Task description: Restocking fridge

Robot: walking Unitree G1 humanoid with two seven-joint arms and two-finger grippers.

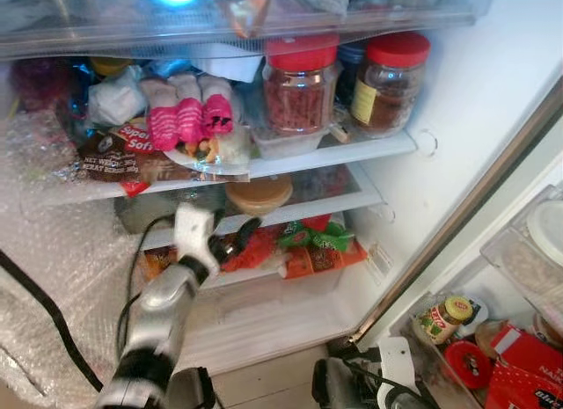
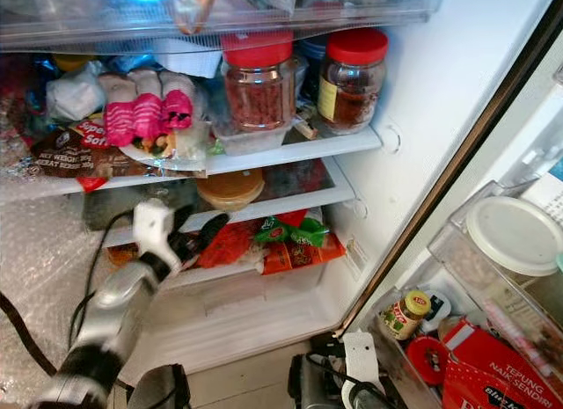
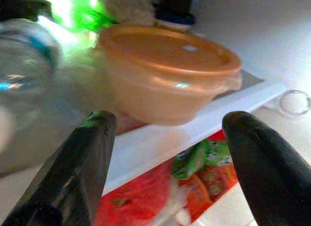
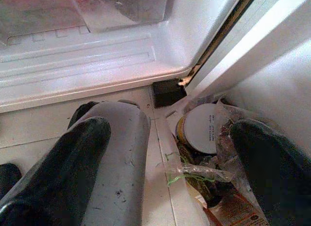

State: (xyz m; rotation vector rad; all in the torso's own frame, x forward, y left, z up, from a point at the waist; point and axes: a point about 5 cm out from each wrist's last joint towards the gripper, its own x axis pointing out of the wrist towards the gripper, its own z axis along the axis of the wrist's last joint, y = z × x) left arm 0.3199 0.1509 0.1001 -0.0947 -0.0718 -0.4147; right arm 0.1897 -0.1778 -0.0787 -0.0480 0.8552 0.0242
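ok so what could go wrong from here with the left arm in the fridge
The open left gripper sits just below the orange lidded bowl at the shelf edge; lifting carelessly could knock the bowl off. Its fingers are also close to the red snack packets and might snag or crush them. The arm's black cable hangs near the bubble wrap and could catch.

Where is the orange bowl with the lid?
The orange lidded bowl sits on the fridge's middle shelf, below the red-lidded jars, just ahead of the open left tool.
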